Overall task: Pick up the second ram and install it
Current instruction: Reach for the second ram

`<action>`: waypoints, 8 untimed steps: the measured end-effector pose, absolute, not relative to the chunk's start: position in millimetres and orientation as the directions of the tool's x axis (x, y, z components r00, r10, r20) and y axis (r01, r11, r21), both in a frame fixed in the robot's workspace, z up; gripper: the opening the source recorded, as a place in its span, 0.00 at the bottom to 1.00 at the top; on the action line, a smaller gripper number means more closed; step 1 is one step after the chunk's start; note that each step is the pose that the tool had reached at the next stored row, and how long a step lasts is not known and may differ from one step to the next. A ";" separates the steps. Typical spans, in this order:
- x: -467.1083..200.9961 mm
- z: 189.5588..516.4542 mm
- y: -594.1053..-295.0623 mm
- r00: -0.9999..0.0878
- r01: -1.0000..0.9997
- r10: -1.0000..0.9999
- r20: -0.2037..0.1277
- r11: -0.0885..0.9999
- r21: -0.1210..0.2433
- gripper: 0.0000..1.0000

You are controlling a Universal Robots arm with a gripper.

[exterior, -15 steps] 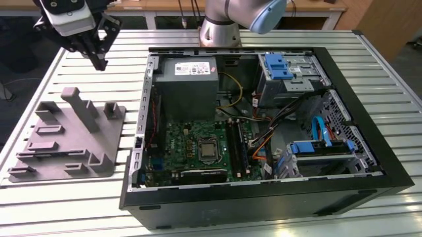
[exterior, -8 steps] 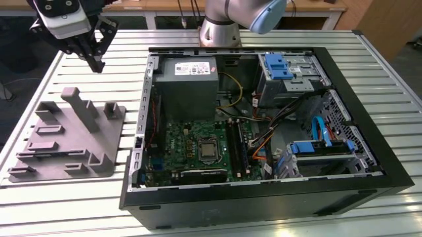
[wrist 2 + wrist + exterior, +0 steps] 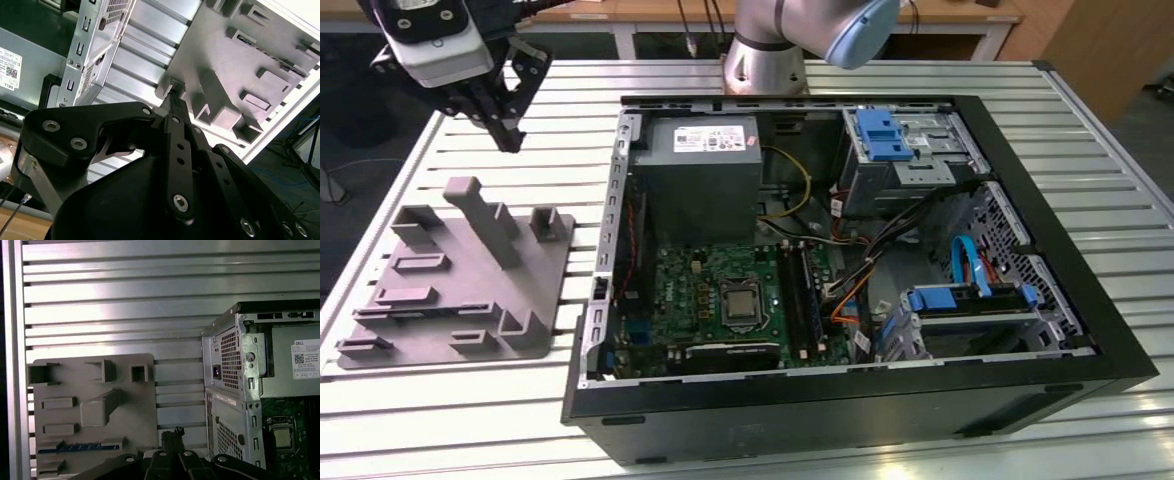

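The gripper (fingers pinched together, holding nothing) hangs above the slatted table near a corner of the grey fixture plate. The second ram lies slotted along the plate's opposite edge. This looks like the reach step; grasping it calls for parted fingers squared to the stick.

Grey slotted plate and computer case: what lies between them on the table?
Nothing: in the first wrist view the stretch between the grey slotted plate and the computer case is bare table slats.
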State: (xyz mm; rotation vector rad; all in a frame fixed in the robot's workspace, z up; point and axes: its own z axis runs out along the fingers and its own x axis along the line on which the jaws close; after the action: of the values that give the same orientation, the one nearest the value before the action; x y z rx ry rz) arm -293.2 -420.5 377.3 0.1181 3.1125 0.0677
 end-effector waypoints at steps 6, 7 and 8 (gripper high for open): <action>-303.0 375.5 -435.7 -0.997 0.075 0.076 -0.024 0.996 0.044 0.10; -306.0 375.1 -438.4 -0.997 0.075 0.076 -0.025 0.996 0.044 0.10; -308.7 374.7 -441.0 -0.997 0.075 0.076 -0.024 0.996 0.044 0.10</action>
State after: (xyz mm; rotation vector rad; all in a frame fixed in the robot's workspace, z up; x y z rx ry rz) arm -308.7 -441.0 374.7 0.1181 3.1125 0.0677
